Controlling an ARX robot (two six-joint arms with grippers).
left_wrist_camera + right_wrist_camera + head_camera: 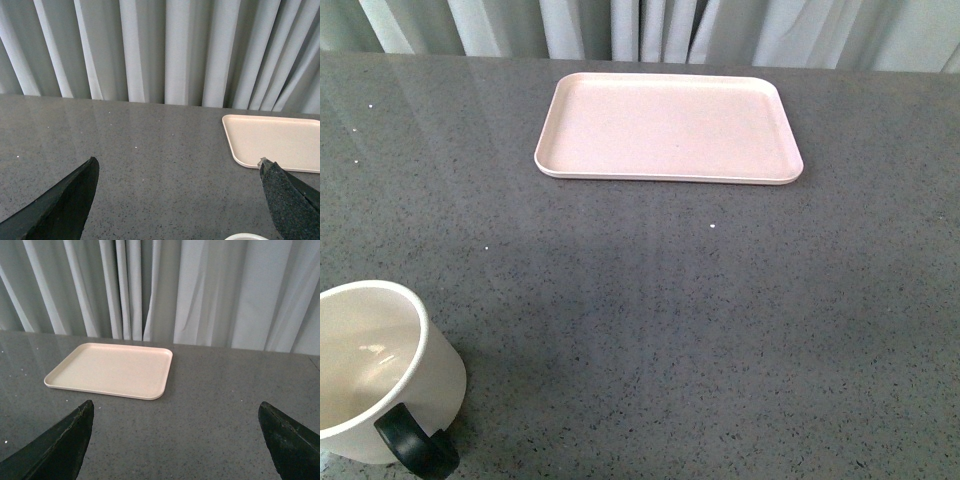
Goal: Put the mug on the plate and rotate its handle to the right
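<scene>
The mug [375, 370] stood upright at the near left corner of the grey tabletop [650, 320] as I watched from the front camera, its black handle [415, 445] on the side facing the near edge and its cream inside showing. The pale pink plate [668, 128] lay bare near the far edge, about midway along it and well apart from the mug, with a pleated light curtain [620, 25] hanging behind. On the left wrist camera the left gripper [177, 160] hung above the tabletop with its jaws spread wide and nothing between the dark fingers [65, 205]; a sliver of the mug's rim showed below it. The right gripper [176, 404] was likewise splayed wide and carrying nothing, the plate lying ahead of it.
</scene>
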